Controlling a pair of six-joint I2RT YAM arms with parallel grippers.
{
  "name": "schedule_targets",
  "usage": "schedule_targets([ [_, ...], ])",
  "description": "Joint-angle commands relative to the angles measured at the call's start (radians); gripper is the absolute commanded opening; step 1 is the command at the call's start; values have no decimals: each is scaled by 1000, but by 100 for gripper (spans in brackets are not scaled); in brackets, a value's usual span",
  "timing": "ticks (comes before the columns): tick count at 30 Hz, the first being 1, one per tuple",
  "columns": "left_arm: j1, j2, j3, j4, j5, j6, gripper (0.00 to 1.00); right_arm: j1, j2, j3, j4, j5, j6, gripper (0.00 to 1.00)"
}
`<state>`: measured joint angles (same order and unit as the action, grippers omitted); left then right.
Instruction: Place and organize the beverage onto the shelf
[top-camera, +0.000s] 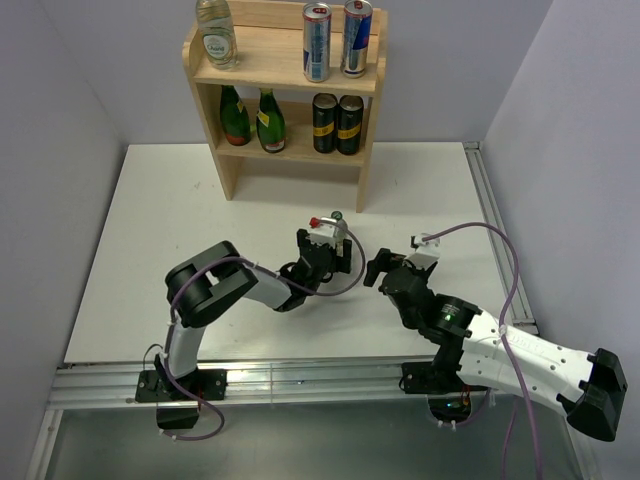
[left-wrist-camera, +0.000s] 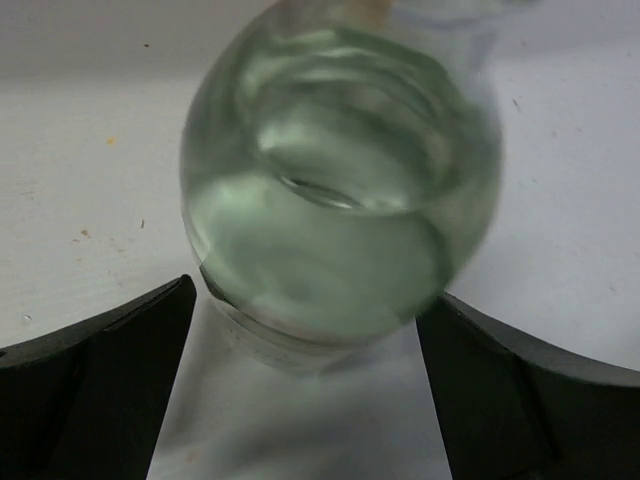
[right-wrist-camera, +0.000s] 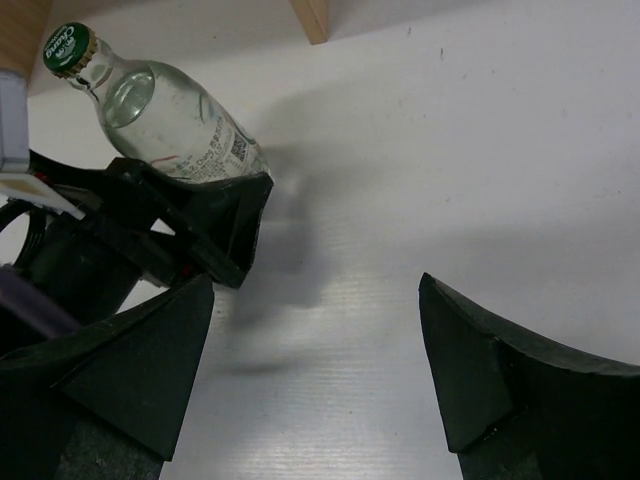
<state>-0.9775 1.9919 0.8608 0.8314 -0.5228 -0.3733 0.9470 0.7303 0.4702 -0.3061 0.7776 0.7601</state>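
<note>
A clear bottle (left-wrist-camera: 340, 200) is filling the left wrist view, its upper part facing the lens between the fingers (left-wrist-camera: 100, 380) of the left tool (left-wrist-camera: 308, 300). That tool is standing spread wide, one finger just beside each flank of the glass, and no firm clamp is showing. Seen from the right wrist, the bottle's green cap (right-wrist-camera: 66, 48) is pointing up, with the bottle standing on the white desk (right-wrist-camera: 450, 150) in front of the shelf. The right tool (right-wrist-camera: 315, 300) is hovering nearby, gaping open and holding nothing. On the shelf's top board a second clear bottle (top-camera: 216, 35) and two silver-and-blue cans (top-camera: 317, 42) are standing. On the lower board two green bottles (top-camera: 235, 117) and two dark cans (top-camera: 325, 123) are standing.
</note>
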Motion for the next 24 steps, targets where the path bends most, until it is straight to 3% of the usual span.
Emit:
schedule_targets([
  [1,25,39,52,94,-51,28,98,7,4,-15,41,19,-2,90],
  [19,39,5,89,95,-98,80,97,3,90,-21,104,5,-22,91],
  [22,39,18,98,92,-111,91,90,1,87,-24,105,5,-21,91],
  [24,40,33,101,104,-118,91,75,-1,83,-27,102,3,-21,91],
])
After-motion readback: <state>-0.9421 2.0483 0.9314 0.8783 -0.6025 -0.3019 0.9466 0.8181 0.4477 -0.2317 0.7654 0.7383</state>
